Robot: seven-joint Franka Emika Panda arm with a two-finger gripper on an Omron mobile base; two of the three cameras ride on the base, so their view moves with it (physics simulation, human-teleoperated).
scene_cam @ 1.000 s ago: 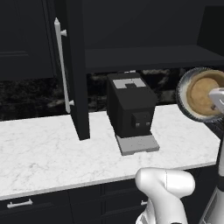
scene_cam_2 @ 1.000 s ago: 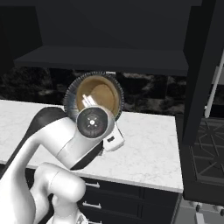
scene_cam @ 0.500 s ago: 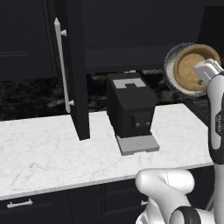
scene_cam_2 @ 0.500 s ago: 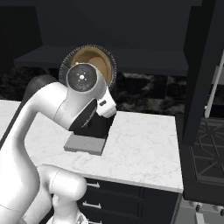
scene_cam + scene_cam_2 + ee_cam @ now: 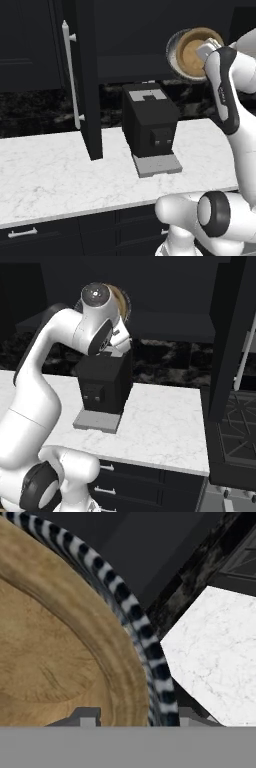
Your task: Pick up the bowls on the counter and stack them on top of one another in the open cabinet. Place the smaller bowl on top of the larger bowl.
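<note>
We see the arm raised high, carrying both bowls together in front of the open cabinet (image 5: 150,30). The smaller bowl (image 5: 196,50), tan and wood-coloured, sits nested inside the larger bowl (image 5: 173,49), whose striped rim rings it on the outside. In the left base view the pair is tipped on edge, so that the tan inside faces the camera, and it hangs in the air above and to the right of the black coffee machine (image 5: 149,124), level with the dark opening of the cabinet.

In the hand view we note the tan wall of the smaller bowl (image 5: 55,642) lying just inside the black-and-white striped rim of the larger bowl (image 5: 131,612); the tool (image 5: 134,718) is clamped on the rims, one dark tip showing inside the tan bowl and the other outside the striped one.

The worktop (image 5: 55,180) lies well below the bowls, carrying the coffee machine. The cabinet door (image 5: 85,80) stands open to the left, its pale bar handle (image 5: 70,75) upright.
</note>
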